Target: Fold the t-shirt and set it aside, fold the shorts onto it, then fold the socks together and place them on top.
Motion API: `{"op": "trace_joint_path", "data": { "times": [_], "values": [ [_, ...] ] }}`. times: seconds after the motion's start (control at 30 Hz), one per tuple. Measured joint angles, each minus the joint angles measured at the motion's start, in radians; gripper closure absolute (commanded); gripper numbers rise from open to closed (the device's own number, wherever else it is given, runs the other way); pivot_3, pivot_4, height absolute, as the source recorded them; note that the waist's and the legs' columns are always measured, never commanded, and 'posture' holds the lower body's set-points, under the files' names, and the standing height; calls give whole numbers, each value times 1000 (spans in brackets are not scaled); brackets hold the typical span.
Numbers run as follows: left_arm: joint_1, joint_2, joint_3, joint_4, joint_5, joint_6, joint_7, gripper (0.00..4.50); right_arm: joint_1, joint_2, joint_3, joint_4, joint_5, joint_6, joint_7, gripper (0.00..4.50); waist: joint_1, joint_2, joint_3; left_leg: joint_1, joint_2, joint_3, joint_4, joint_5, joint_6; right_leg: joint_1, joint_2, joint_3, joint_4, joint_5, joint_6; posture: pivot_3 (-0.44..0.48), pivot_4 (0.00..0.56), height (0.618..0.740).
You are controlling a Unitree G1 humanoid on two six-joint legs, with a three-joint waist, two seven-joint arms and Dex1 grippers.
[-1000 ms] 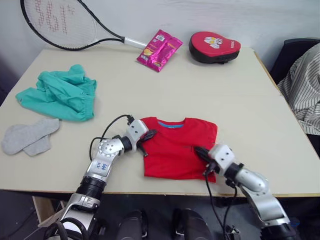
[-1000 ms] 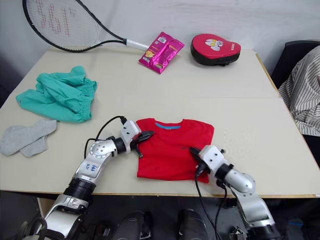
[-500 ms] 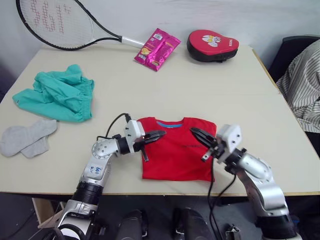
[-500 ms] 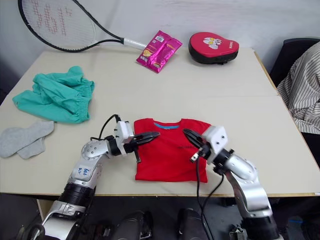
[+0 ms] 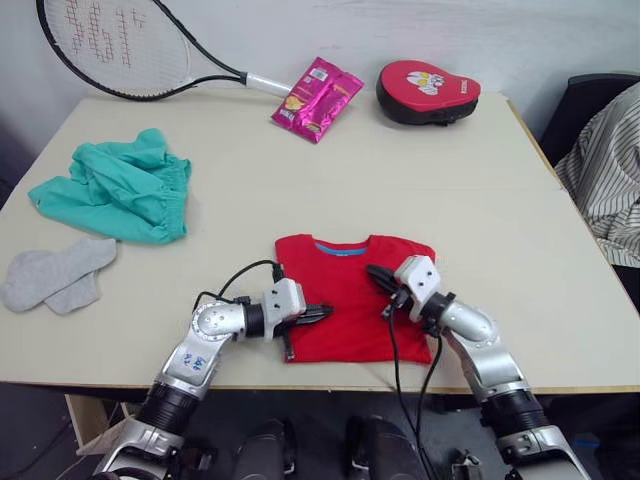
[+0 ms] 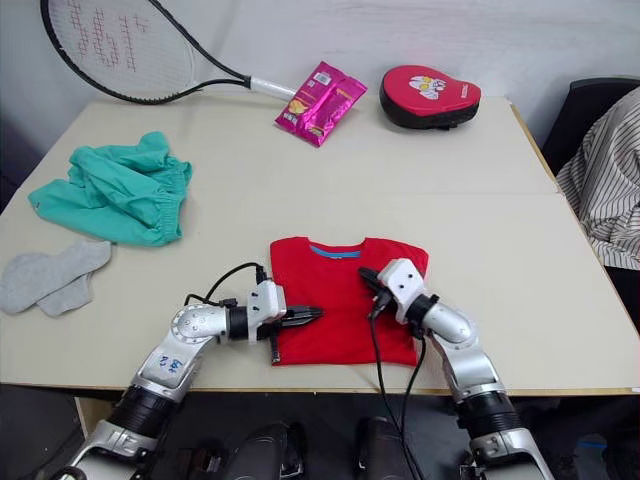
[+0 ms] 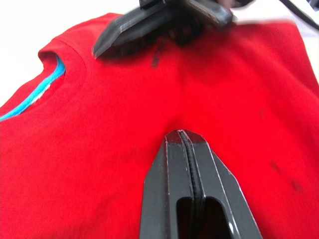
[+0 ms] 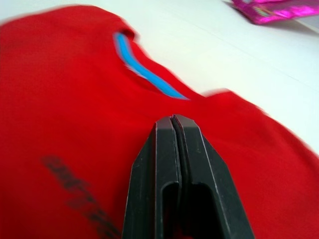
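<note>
Left eye view: the t-shirt (image 5: pixel 350 290) lies folded into a rough rectangle near the front edge of the table (image 5: pixel 450 190), collar with its blue band turned toward the far side. Both grippers are over it. The left gripper (image 5: pixel 322 314) reaches in from the shirt's left side, low over the front left part of the cloth; the left wrist view shows its two black fingers (image 7: pixel 192 189) pressed tight together with nothing between them, tips at the red fabric. The right gripper (image 5: pixel 374 272) comes in from the right, over the middle of the shirt just in front of the collar; the right wrist view shows its fingers (image 8: pixel 174 169) likewise clenched on nothing, pointing toward the blue band, with faint dark print on the cloth beside them. Whether either tip actually touches the fabric cannot be told. The shorts (image 5: pixel 115 188) sit crumpled at the table's left side, well apart from the shirt. The socks (image 5: pixel 58 273) lie one partly across the other, nearer the front left edge, just in front of the shorts. Along the far edge rest a racket (image 5: pixel 120 45), a pink packet (image 5: pixel 318 98) and a red mitt (image 5: pixel 428 92).
</note>
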Motion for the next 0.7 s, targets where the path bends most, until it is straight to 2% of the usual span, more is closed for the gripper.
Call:
{"op": "trace_joint_path", "data": {
  "times": [0.13, 0.23, 0.33, 0.43, 0.53, 0.6, 0.7],
  "values": [
    [10, -3, 7, -3, -6, -2, 7, 4500, -10, -55, -122, 89, 88, 38, 30, 4470, -1, 1, 0, 0, 0, 0, 0, 2, 3, 0, 0, 0, 0, 0, 0, 0, 150, 740],
    [19, -9, 18, 1, -16, -13, 7, 4500, 16, -110, -197, 56, 234, 198, 135, 4470, -3, 4, -1, 0, 0, 0, -1, 2, 6, -1, 0, 0, 0, 0, 0, 0, 150, 740],
    [21, -18, 28, 11, -20, -28, 8, 4500, 48, -160, -232, -38, 366, 388, 205, 3614, -2, 7, -1, -1, 1, 0, 0, 1, 9, -1, 0, 0, 1, 0, 0, 0, 150, 740],
    [11, -25, 38, 47, -38, -64, -5, 4500, 106, -346, -251, -214, 564, 777, 300, 2723, 0, 10, 0, -1, 0, -1, 0, 0, 10, -1, -1, 0, 0, 0, 0, 0, 150, 740],
    [-1, -29, 54, 68, -62, -73, -23, 4500, 108, -449, -254, -272, 702, 1121, 305, 1811, -2, 10, 0, -1, 1, -2, 0, 0, 10, -2, -1, 0, 0, 0, -1, 0, 150, 740],
    [-11, -38, 62, 79, -75, -74, -36, 4500, 88, -474, -227, -266, 743, 1299, 294, 1115, -2, 10, 0, -2, 1, -1, 0, 0, 10, -2, -1, -1, 0, 0, -1, 0, 150, 740],
    [-15, -41, 66, 87, -79, -74, -47, 4500, 33, -478, -215, -248, 790, 1463, 294, 71, -2, 10, 0, -2, 1, -1, 0, 0, 10, -2, 0, -1, 0, 0, -1, 0, 150, 740]
  ]
}}
